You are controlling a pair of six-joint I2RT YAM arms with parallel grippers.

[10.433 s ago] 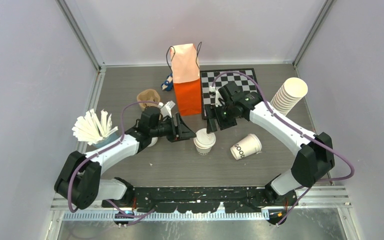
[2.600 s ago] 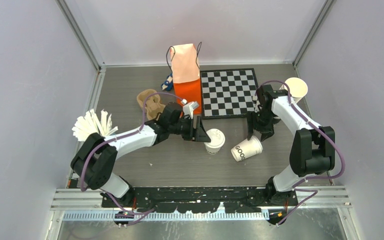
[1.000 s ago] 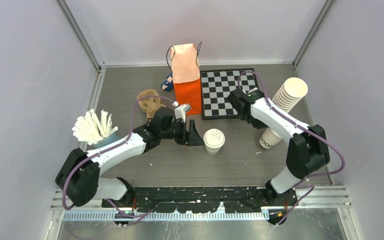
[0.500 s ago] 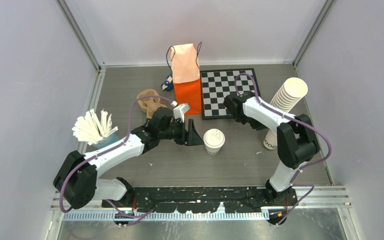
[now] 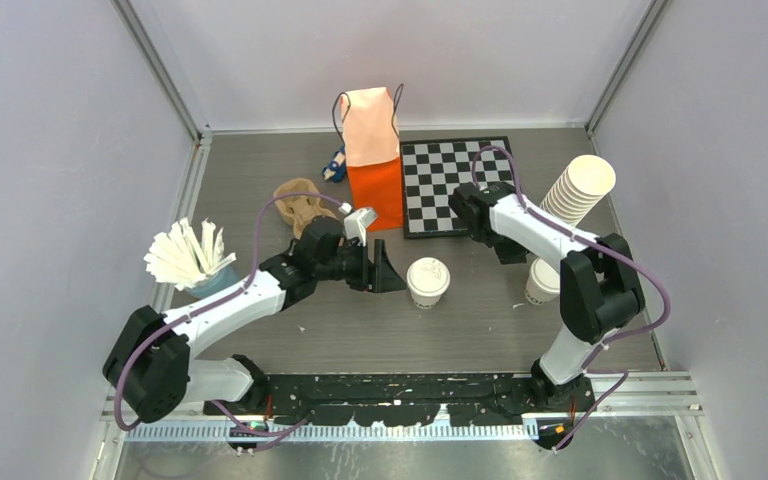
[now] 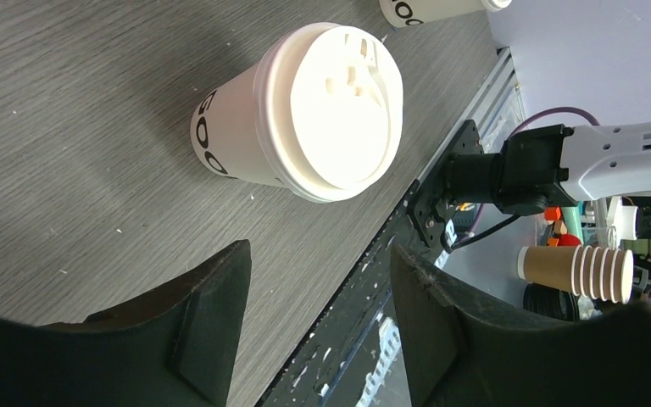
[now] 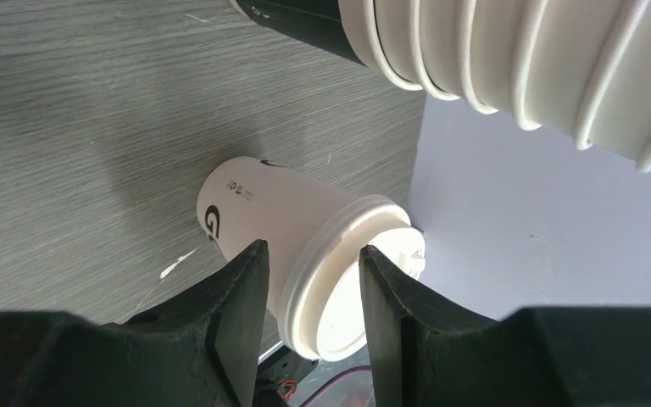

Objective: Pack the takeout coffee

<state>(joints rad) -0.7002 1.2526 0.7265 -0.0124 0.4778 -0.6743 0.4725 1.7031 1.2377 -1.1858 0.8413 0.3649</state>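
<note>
One takeout coffee [image 5: 428,282], a small white paper cup with a white sip lid, stands upright mid-table. My left gripper [image 5: 385,272] sits just to its left, open and empty. In the left wrist view that cup [image 6: 305,114] is ahead of the left gripper [image 6: 320,280] and clear of both fingers. A second lidded cup [image 5: 543,282] stands upright further right. My right gripper [image 5: 510,252] is up and to its left, open. In the right wrist view this cup [image 7: 305,246] shows beyond the gap of the right gripper [image 7: 311,250]. The orange paper bag [image 5: 373,170] stands open at the back.
A tall leaning stack of lidless white cups [image 5: 578,190] is at the right, close above the second cup, and fills the top of the right wrist view [image 7: 517,59]. A chessboard [image 5: 440,185] lies behind the right gripper. A brown holder [image 5: 298,200] and a tub of white sticks [image 5: 185,258] are at the left.
My right gripper has moved over to the second lidded cup, which lay on its side and now stands upright at the right. The left arm and the middle cup have hardly moved.
</note>
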